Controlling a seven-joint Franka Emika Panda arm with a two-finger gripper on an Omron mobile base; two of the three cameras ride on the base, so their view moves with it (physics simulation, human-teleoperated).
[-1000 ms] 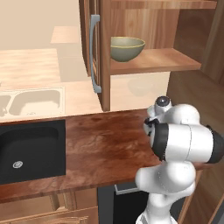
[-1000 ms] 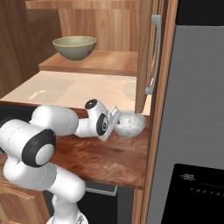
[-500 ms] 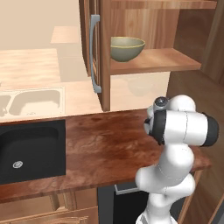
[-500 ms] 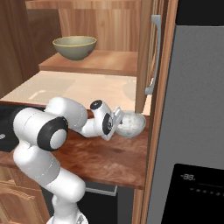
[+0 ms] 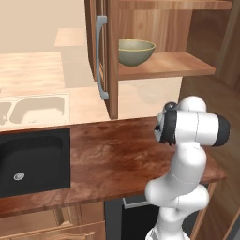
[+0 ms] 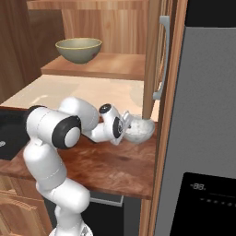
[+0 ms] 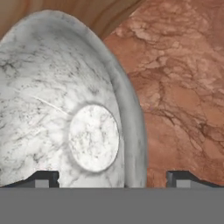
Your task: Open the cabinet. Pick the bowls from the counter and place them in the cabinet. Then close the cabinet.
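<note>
The end effector [image 7: 113, 177] is standing with its finger tips spread wide, straddling the rim of the white-grey marbled bowl [image 7: 65, 109], whose inside and flat round base are facing the hand camera; the tips are not visibly pressing on it. In the right base view the arm is reaching low across the desk [image 6: 110, 168], and the bowl [image 6: 140, 130] is sitting tipped on its side at the desk's right end, just beside the open right cabinet door [image 6: 154, 60] and the grey refrigerator [image 6: 203, 115]. Farther back, the olive-yellow bowl [image 6: 79, 50] is resting upright on the cabinet shelf [image 6: 115, 67]. The black sink [image 5: 33, 159] is lying at the desk's left.
</note>
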